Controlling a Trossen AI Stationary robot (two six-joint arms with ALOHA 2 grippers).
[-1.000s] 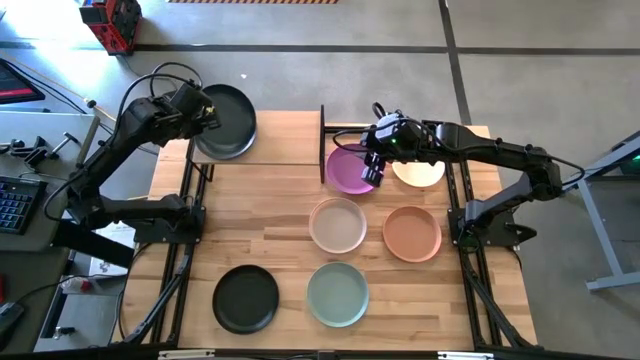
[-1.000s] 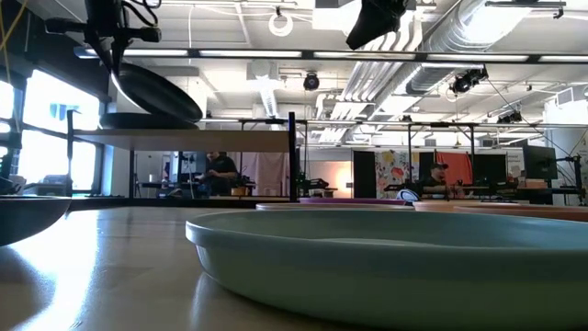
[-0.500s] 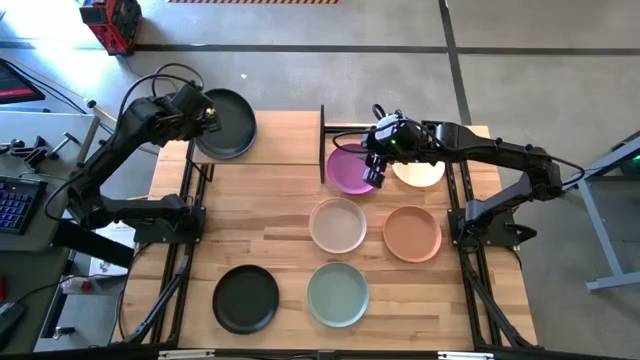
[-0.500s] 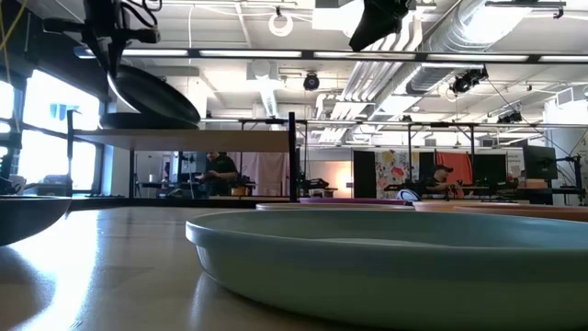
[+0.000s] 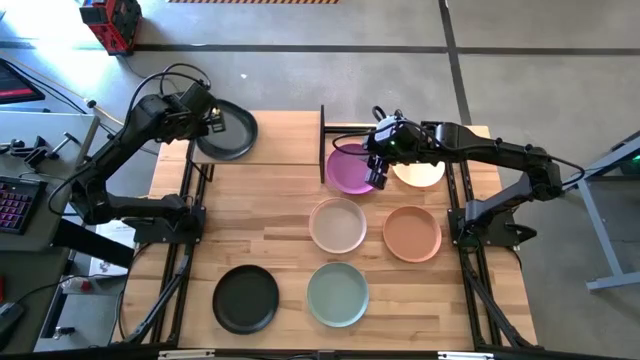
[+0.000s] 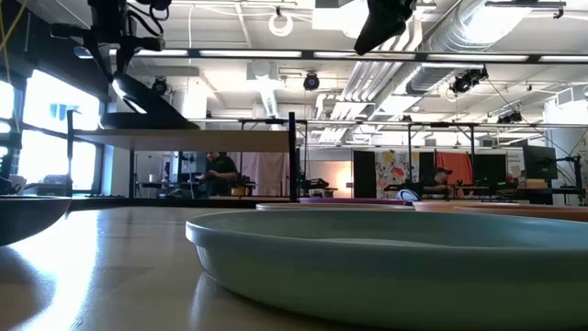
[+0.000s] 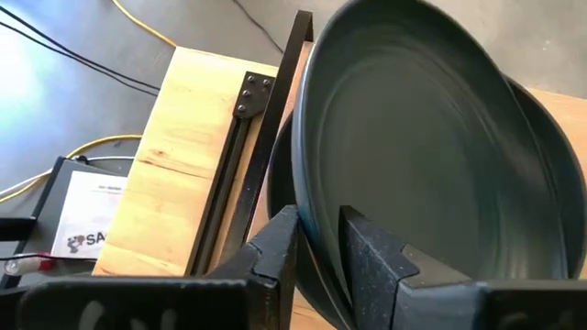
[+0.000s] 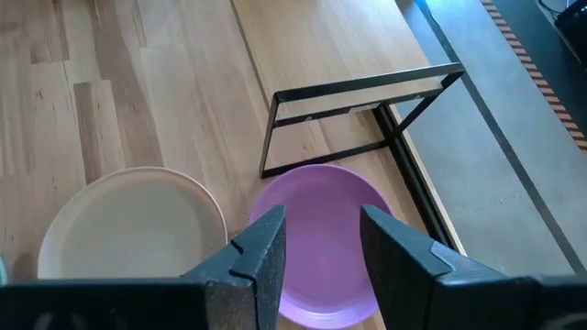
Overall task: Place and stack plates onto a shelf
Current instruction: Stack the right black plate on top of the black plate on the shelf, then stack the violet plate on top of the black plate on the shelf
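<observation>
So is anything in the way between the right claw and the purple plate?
No, nothing visible. The right gripper hangs open right above the purple plate, with only air between its fingers and the plate. The cream plate lies beside it.

Left claw (image 7: 316, 240) opened, lowered black plate (image 7: 413, 156) onto shelf stack, still tilted.

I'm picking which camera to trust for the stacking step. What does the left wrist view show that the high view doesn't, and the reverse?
Left wrist view only: the tilted black plate leans on a second black plate beneath it, its rim between the left tool's fingers.

High view only: the right tool open over the purple plate, plus the cream, beige, terracotta, sage green and another black plate on the table.

Both: the shelf with black plates at its end.
</observation>
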